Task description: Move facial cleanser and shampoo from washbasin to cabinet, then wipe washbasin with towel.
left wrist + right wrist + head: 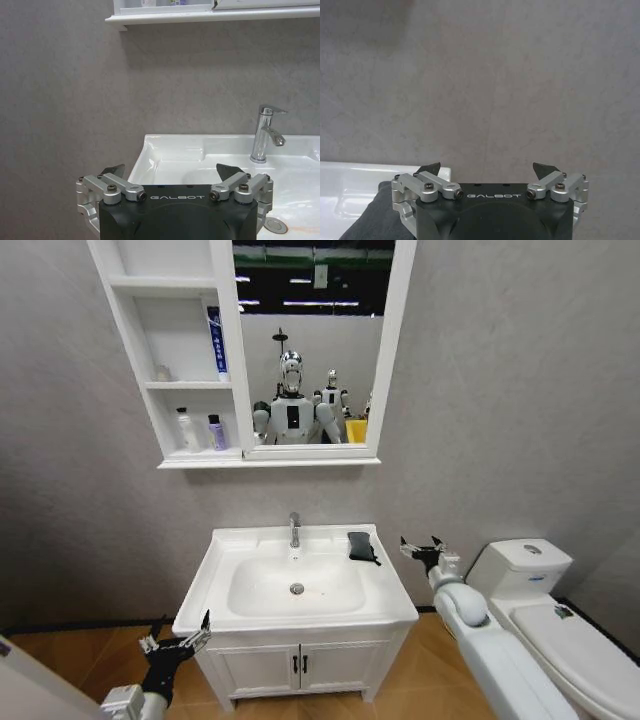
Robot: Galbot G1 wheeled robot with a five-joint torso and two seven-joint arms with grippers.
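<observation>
A: How are the fingers set?

B: Both pairs are spread wide and nothing is held. The right gripper (421,549) is raised just beside the basin's right edge, level with the towel (363,546). The left gripper (176,642) is kept low at the front left corner of the basin (385,612).

A: And in the wrist views?

B: From the right wrist, the right gripper (488,169) is pointed at the bare wall, with the towel (375,212) and a corner of the basin (350,182) off to one side. From the left wrist, the left gripper (170,171) is seen in front of the basin rim (160,145), with the tap (264,133) beyond.

A: Where are the bottles?

B: Two bottles (201,430) are stood on the lowest shelf of the cabinet (225,340), and a tube (217,343) on the shelf above. Nothing but the towel is seen on the basin top, so wiping is judged to be what is left.

A: What could be spoiled from here?

B: The towel is laid near the back right corner, close to the wall. If it is approached on the present heading, it could be missed and the wall struck. If only one fold is pinched, the cloth could be dragged loose or pushed off the rim. During wiping, the tap (294,529) could be knocked, since it is set at the middle of the basin's back edge.
</observation>
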